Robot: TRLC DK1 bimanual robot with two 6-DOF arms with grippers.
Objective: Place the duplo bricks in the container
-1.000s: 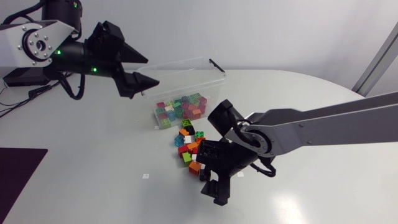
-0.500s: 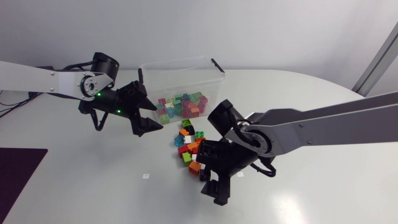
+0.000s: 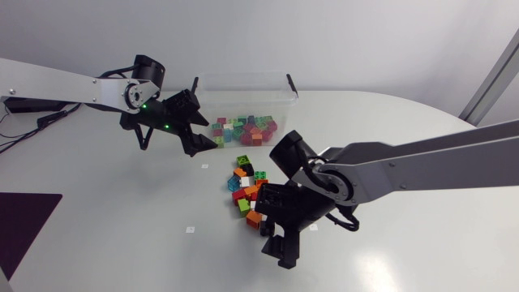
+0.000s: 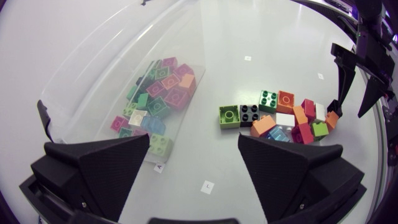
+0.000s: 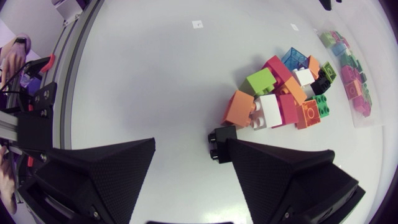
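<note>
Now the clear container (image 3: 243, 93) holds a heap of mixed duplo bricks (image 3: 242, 130) on its floor. More loose bricks (image 3: 247, 191) lie piled on the table (image 3: 122, 235) near the container's front wall, apart from it. The left gripper (image 3: 204, 148) hangs just beside the container's left front corner, its fingers spread wide and empty. The right gripper (image 3: 280, 251) sits beyond the pile from the container, fingers wide apart and gripping nothing. A black brick (image 5: 221, 143) lies by one fingertip.
</note>
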